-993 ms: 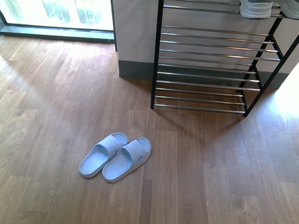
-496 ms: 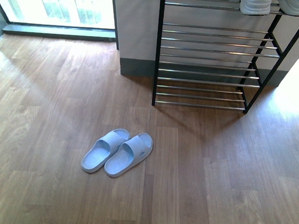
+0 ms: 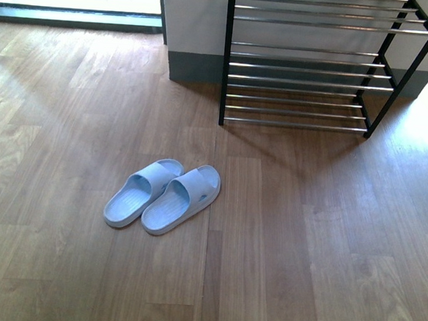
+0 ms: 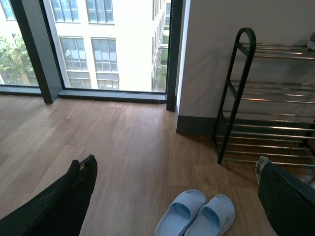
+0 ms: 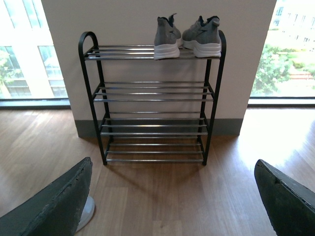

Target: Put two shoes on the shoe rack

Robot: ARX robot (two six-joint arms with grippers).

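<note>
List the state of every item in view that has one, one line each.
grey sneakers: upright, side by side on the rack's top tier.
blue slide sandals: soles down, side by side on the floor, not on the rack.
shoe rack: upright against the wall.
left gripper: open, holding nothing.
right gripper: open, holding nothing.

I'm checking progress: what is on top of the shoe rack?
A pair of grey sneakers stands on the top tier of the rack. Their soles cover the part of the tier beneath them. The slides lie on the floor.
</note>
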